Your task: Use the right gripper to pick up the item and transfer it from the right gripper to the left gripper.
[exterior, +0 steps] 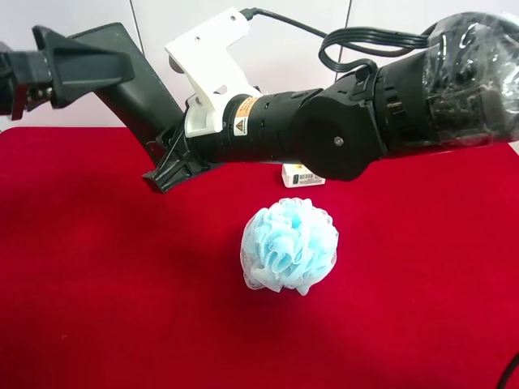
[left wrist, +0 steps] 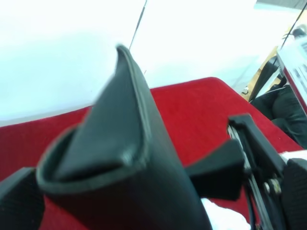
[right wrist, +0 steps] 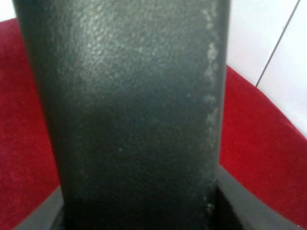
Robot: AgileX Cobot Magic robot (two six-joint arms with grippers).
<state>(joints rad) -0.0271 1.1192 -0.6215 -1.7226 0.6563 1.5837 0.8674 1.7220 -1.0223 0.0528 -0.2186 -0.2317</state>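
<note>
Case (exterior: pixel 130 81) gripped midair by right hand (exterior: pixel 172 162) and left hand (exterior: pixel 113 69).

Pouf (exterior: pixel 289 245) on cloth (exterior: pixel 81 308); box (exterior: pixel 302 176) behind it; case (exterior: pixel 134 81) raised above cloth.

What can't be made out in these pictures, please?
1. Box, high view: mostly hidden behind the right arm; its print is too small to read.
2. Right claw, right wrist view: the wallet fills the picture and hides it.
3. Left claw, left wrist view: blurred close-up; whether it grips the wallet is unclear.
4. Left arm, high view: cut off by the edge.
</note>
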